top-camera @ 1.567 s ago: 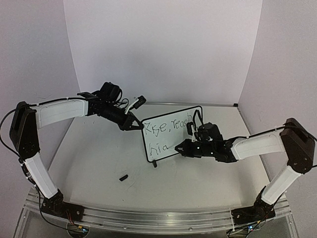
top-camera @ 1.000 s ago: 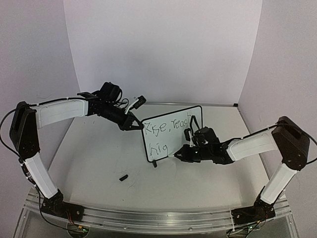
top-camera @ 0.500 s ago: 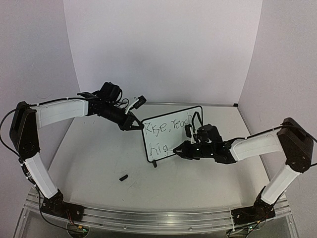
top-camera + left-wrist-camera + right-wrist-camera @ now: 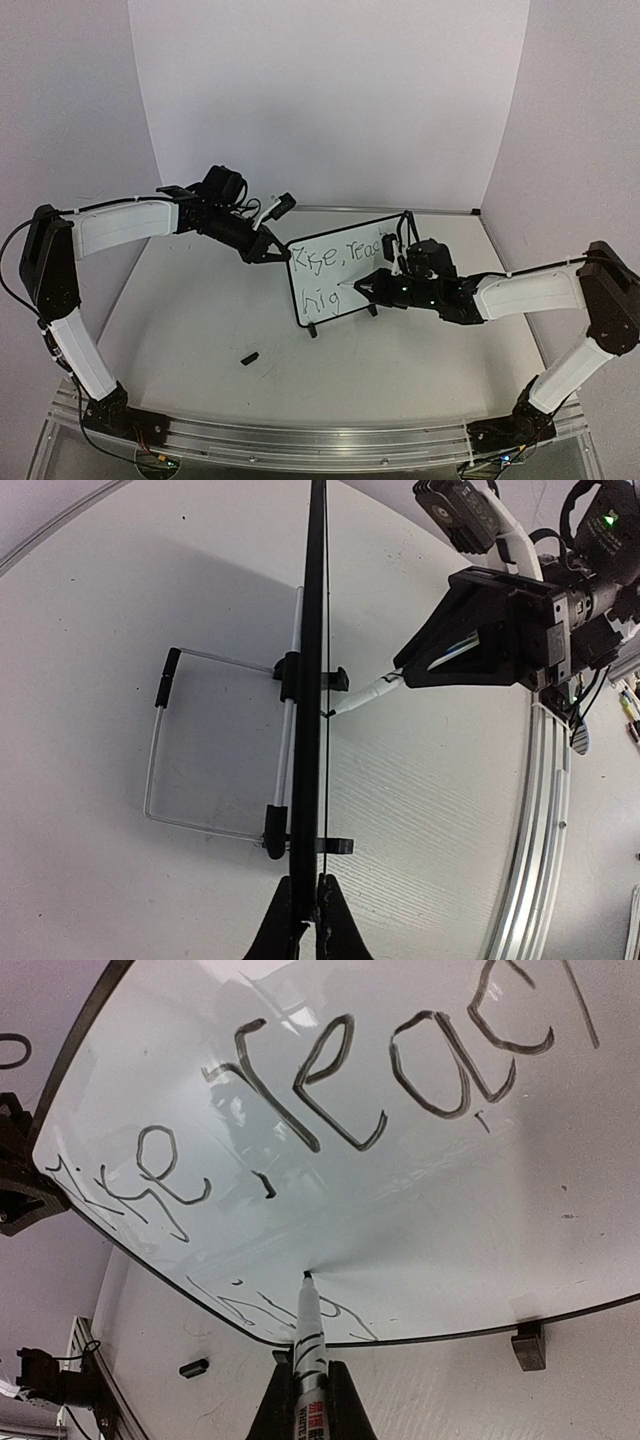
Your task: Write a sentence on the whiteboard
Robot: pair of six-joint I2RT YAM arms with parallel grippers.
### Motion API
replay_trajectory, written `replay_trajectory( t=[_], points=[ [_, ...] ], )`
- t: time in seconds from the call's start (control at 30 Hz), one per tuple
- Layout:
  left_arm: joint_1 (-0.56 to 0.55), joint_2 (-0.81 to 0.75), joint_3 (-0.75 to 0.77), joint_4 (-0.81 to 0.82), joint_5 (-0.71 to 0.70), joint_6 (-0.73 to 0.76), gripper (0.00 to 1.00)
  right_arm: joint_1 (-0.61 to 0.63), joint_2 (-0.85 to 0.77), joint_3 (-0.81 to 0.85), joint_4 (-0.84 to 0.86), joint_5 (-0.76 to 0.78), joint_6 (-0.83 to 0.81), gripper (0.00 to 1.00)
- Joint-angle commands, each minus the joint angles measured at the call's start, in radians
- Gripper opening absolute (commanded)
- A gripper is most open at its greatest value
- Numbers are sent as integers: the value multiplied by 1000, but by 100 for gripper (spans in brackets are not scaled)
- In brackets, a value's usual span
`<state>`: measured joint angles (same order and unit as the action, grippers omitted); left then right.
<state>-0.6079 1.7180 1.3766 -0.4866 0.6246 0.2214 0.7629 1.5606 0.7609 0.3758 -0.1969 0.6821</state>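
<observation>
Writing step in progress: line 2 of the sentence [image 4: 318, 262] is part-done. The whiteboard [image 4: 325, 279] stands upright on its feet near the centre of the worktop [image 4: 190, 320]. A wire stand [image 4: 158, 748] props it from behind, as the left wrist view shows.

Left claw [image 4: 276, 253]: pressed together on the board's left edge, pinching the black frame; it acts as a brace. Right claw [image 4: 366, 287]: pinching a whiteboard marker [image 4: 309, 1345], barrel between both fingers, nib fwd. In the right wrist view the nib touches the board face, just above the last strokes of line 2.

Text status: line 1 reads approx. "Rise, reach"; line 2 shows approx. "hig" only. Est. progress: past halfway, with the rest of the last word outstanding.

Next move (judgement): from the contact pt., pull a downstroke for the next letter, then step right along line 2. Req.:
- Steady, light nib pressure.
- Marker roughly square to the board.
- Firm left-side brace, so the board does not rock back or slide.

Space to the right of "hig" looks adequate. The lower frame is close, so strokes should be short.

Misc.: a small black piece [image 4: 249, 356] lies on the worktop in front of the board, well apart from it. Poss. the marker cap; cannot confirm.
</observation>
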Motion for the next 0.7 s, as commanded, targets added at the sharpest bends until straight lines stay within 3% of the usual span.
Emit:
replay_trajectory(
  t=[0.0, 0.67],
  points=[
    [-23, 51, -15, -115, -52, 49, 0, -8, 19, 51, 8, 30, -15, 0],
    [-24, 54, -14, -116, -50, 49, 0, -11, 56, -24, -20, 23, 20, 0]
  ],
)
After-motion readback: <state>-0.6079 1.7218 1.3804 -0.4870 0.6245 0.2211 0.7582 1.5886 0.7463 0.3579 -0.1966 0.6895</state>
